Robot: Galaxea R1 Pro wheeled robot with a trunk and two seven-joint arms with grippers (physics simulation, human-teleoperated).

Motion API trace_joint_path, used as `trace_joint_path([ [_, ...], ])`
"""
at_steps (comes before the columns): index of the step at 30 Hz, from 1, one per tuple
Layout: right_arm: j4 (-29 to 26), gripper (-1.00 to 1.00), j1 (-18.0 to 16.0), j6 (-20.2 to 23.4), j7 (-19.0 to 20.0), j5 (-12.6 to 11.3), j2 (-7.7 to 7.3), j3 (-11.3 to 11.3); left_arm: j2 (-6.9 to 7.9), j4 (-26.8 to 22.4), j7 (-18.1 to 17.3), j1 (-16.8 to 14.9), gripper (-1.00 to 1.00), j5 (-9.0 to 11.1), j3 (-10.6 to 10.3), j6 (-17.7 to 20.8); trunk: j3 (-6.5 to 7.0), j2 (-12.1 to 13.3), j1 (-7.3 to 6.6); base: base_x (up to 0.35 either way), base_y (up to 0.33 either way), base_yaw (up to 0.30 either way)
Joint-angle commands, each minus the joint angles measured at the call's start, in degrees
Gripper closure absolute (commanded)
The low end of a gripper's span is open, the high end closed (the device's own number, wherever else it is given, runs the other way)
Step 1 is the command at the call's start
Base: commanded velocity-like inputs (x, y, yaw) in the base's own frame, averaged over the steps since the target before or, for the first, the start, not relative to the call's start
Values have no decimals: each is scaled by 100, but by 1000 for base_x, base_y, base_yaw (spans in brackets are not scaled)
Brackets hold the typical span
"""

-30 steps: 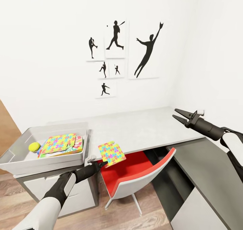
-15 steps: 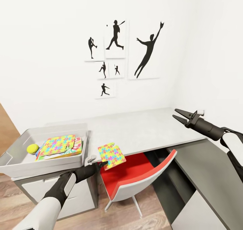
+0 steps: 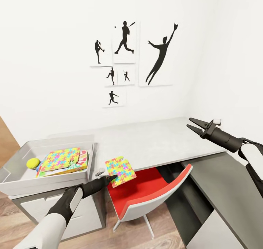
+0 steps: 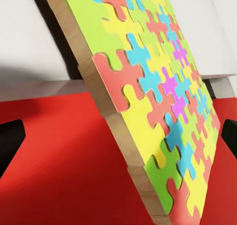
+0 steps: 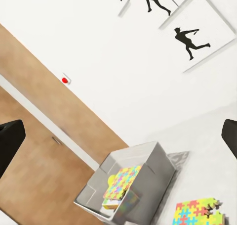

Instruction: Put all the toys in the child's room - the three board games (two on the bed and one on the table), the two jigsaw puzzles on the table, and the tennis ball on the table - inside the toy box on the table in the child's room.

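My left gripper (image 3: pixel 109 177) is open at the near edge of a jigsaw puzzle (image 3: pixel 121 171), a thin slab of mostly yellow interlocking pieces. The slab sticks out over the table's (image 3: pixel 157 141) front edge, above the red chair. Up close the puzzle (image 4: pixel 148 96) shows its wooden edge. The toy box (image 3: pixel 47 185) stands at the table's left end, just left of this puzzle. Inside it lie the tennis ball (image 3: pixel 33 163), another jigsaw puzzle (image 3: pixel 61 157) and board games (image 3: pixel 83 160) beneath it. My right gripper (image 3: pixel 193 126) hovers open over the table's right end.
A red and white chair (image 3: pixel 146 190) is tucked under the table below the jutting puzzle. A lower dark-grey desk section (image 3: pixel 226 183) runs along the right. Silhouette pictures (image 3: pixel 126 57) hang on the wall behind. White drawers (image 3: pixel 33 209) sit under the toy box.
The view has shifted slightly, so the toy box and table edge sit a little lower and further left. My left gripper is open at the puzzle; the right arm looks unmoved.
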Motion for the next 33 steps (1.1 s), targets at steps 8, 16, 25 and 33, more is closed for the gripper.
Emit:
trace_joint_path([
  [8, 4, -100, -5, 24, 3, -28, -5, 2, -6, -1, -22, -4, -100, 9, 21, 49, -6, -4, 0, 3, -98, 0],
  [16, 4, -100, -5, 24, 3, -28, -5, 4, -6, -1, -23, -4, -100, 9, 19, 49, -6, -4, 0, 0, -20, 0],
  [25, 4, -100, -5, 24, 3, -28, -5, 2, -6, -1, -23, -4, -100, 9, 19, 49, -6, -4, 0, 0, -2, 0],
  [33, 4, -100, -5, 24, 3, -27, -5, 2, -6, -1, -25, -4, -100, 9, 19, 51, -6, -4, 0, 0, 0, 0],
])
